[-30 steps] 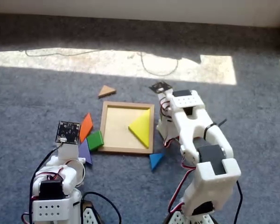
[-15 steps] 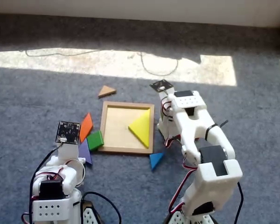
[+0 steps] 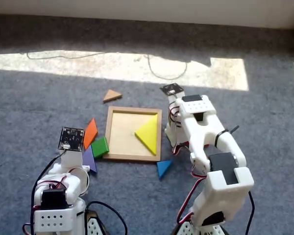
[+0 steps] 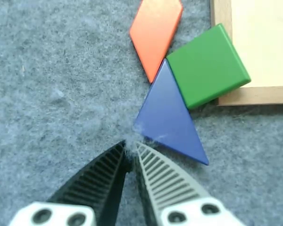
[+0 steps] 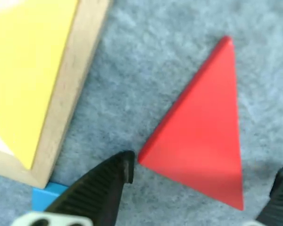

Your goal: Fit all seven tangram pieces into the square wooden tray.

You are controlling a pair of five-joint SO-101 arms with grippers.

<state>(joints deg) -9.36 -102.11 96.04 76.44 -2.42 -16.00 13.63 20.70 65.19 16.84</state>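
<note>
Right gripper [image 5: 205, 172]: jaws spread wide, straddling the flat red triangle [image 5: 203, 136], which lies on the carpet [image 3: 49, 107] just outside the wooden tray [image 5: 70, 94], beside the tray's wall nearest that arm. One dark finger [image 5: 108, 186] hangs close to a corner of the tray.

Risk 1: the piece is thin and its edges slant, so closing jaws would likely twist it or squeeze it out sideways rather than lift it.

Risk 2: that same finger could catch the tray's rim, drag the tray and unseat the yellow triangle [image 3: 148, 133], the one piece lying inside.

Left gripper [image 4: 130, 149]: jaws pressed together, empty, tips just beside a corner of the violet triangle [image 4: 170, 117], off the tray's opposite side.

Risk 3: any push here would drive the violet triangle into the green square [image 4: 207, 66], which overlaps the tray's corner rim, and into the orange parallelogram [image 4: 155, 33] touching both.

A light-blue triangle [image 3: 163, 168] lies near a near corner of the tray and a tan triangle [image 3: 111, 95] lies beyond the tray's far rim. Six pieces remain outside the tray.
</note>
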